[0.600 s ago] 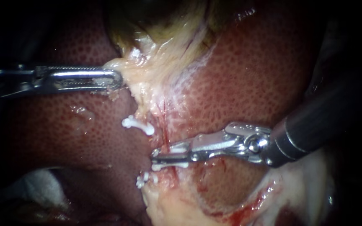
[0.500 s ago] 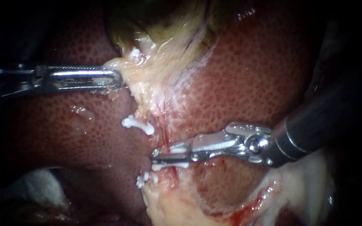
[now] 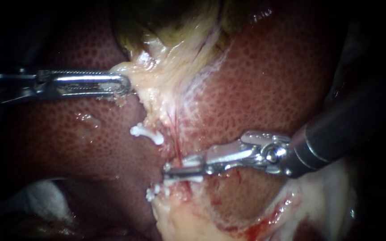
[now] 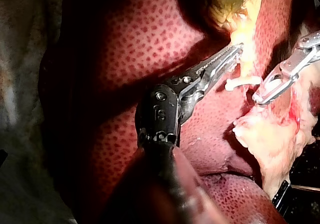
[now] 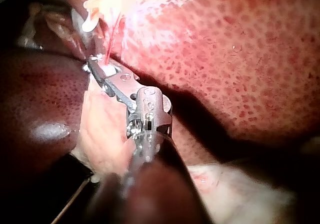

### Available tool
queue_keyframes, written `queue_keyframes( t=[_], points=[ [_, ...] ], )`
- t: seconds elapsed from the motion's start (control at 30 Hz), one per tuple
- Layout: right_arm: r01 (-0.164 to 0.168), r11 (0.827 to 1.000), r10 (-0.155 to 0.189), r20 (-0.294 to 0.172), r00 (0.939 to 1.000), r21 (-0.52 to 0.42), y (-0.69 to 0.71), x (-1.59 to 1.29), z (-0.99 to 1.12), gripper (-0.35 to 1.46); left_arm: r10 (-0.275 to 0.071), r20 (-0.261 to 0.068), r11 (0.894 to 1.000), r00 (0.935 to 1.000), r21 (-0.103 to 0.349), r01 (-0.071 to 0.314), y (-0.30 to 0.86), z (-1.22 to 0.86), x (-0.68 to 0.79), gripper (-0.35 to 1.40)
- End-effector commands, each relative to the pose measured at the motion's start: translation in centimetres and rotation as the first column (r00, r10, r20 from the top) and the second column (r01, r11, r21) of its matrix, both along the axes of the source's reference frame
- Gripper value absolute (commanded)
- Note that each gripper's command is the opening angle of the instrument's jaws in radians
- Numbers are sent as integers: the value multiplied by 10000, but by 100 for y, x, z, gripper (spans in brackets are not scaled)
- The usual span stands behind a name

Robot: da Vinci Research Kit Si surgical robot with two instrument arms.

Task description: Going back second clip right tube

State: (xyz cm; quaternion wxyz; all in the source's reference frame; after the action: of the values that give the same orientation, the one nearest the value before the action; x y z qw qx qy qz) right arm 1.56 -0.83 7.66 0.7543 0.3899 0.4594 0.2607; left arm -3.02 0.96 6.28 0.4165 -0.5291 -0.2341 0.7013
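My right instrument comes in from the right. Its slim jaws lie across a thin reddish tube with only a narrow gap between them. A white clip sits across that tube just under the jaws. Two more white clips sit further left. My left instrument is shut on the pale yellow edge of the gallbladder and holds it taut. In the left wrist view the left instrument grips that pale tissue, and the right instrument is beside it.
Mottled red liver surrounds the tube on both sides. Pale fatty tissue with blood streaks lies below the clips. White gauze shows in the lower left corner. The right instrument's dark shaft fills the right edge.
The right instrument's jaws have drawn slightly down and to the right, and the gap between them looks narrower. The left instrument has not moved.
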Motion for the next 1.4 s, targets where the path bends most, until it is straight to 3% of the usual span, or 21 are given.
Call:
queue_keyframes(
  t=[0.03,0.23,0.33,0.5,0.7,0.83,0.97,1.1,1.4],
  points=[
    [-100,9995,100,-3,10000,-284,4,-1,1,42,1,2,10000,10000,-1,-1,0,0,0,-35],
    [-648,9912,683,266,9973,-1151,30,-6,-1,49,2,2,10000,10000,-1,-2,0,0,0,-35],
    [-660,9895,700,272,9972,-1284,38,-13,-1,49,2,2,10000,10000,-1,-2,0,0,0,-35],
    [-642,9890,682,258,9973,-1334,38,-18,-4,49,1,1,10000,10000,-2,-1,0,0,0,-35],
    [-304,9900,309,12,9995,-1376,36,-36,-20,50,4,2,10000,10000,-4,-4,-1,0,1,-35],
    [-26,9835,-13,-214,9998,-1811,45,-62,-43,50,4,1,10000,10000,-6,-4,-1,0,1,-35],
    [352,9658,-506,-536,9973,-2569,58,-88,-73,50,3,-1,10000,10000,-9,-3,-1,1,1,-35],
    [541,9536,-786,-715,9943,-2960,66,-105,-97,50,1,-4,10000,10000,-13,-1,-2,2,1,-35],
    [605,9462,-899,-788,9928,-3179,74,-117,-120,50,-6,-20,10000,10000,-43,6,-4,6,-1,-35]
  ],
)
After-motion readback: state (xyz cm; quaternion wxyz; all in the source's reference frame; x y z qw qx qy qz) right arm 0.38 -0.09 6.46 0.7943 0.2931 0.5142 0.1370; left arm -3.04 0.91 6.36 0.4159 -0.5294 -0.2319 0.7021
